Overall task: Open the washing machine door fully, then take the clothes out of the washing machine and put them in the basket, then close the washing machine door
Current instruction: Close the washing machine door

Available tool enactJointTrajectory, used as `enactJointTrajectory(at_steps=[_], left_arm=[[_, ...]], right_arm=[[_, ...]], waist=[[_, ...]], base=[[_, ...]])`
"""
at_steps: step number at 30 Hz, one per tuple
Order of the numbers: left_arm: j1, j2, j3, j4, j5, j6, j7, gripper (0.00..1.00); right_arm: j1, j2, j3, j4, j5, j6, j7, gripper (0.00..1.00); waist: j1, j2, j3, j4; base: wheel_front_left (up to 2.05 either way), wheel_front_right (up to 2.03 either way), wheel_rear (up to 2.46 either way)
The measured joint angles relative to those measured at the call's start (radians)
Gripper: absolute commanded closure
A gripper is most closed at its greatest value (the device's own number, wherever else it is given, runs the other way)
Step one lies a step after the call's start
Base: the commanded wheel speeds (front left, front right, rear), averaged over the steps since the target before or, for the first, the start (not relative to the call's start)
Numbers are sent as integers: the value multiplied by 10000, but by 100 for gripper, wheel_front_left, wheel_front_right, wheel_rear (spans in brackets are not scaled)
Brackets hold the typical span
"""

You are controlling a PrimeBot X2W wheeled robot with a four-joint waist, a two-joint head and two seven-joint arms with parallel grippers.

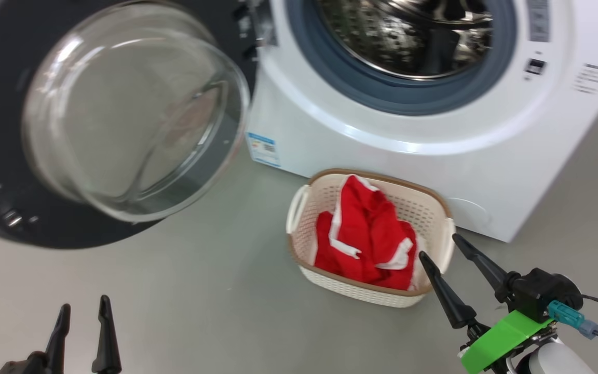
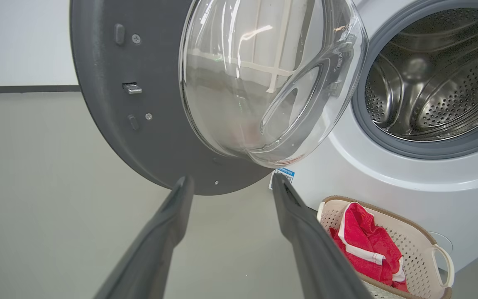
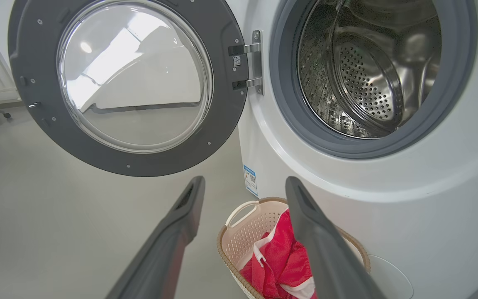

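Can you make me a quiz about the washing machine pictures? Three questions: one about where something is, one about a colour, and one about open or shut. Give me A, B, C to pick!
1. Where are the clothes?
A. inside the drum
B. in the basket
C. spread on the floor

2. What colour is the basket's top rim?
A. brown
B. blue
C. green

3. How is the washing machine door?
A. shut tight
B. swung open
C. lying on the floor

Answers:
1 B, the red fabric lies inside the basket, in front of the washing machine.
2 A, a brown band runs round the cream basket's top.
3 B, the door stands swung aside and the steel drum is uncovered.
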Motion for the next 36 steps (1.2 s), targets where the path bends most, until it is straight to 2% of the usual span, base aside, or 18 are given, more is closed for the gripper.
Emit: enactJointTrajectory(at_steps=[8, 15, 25, 26, 28, 29, 32, 36], left_arm=[[375, 0, -167, -169, -428, 303, 0, 0], [384, -2, -180, -516, -686, 445, 0, 0], [388, -4, -184, -882, -966, 617, 0, 0], [386, -4, -180, -941, -1022, 617, 0, 6], [375, -4, -163, -1116, -1218, 616, 0, 76], [368, -6, -125, -1231, -1306, 612, 0, 100], [265, -29, 203, -1795, -1429, 508, 0, 100], [-477, 13, 1112, -2924, -1055, 194, -2, 100]], right_arm=[[-509, -67, 502, 155, 52, 0, 0, 0], [-1140, -192, 959, 431, 174, 0, 0, 0], [-1255, -199, 1028, 504, 209, 0, 0, 0], [-1255, -199, 1026, 506, 209, 0, 0, 0], [-1255, -201, 1011, 502, 209, 0, 0, 0], [-1255, -203, 1001, 499, 209, 0, 0, 0], [-1248, -203, 963, 487, 207, 0, 0, 0], [-1207, -188, 757, 403, 199, 0, 0, 0]], waist=[[0, 0, 78, 821], [0, 0, 365, 995], [0, 0, 369, 1006], [0, 0, 378, 1006], [0, 0, 382, 1005], [0, 0, 382, 1004], [0, 0, 371, 999], [0, 0, 343, 974]], base=[[0, 0, 0], [0, 0, 0], [0, 0, 0], [0, 0, 0], [0, 0, 0], [0, 0, 0], [0, 0, 0], [0, 0, 0]])
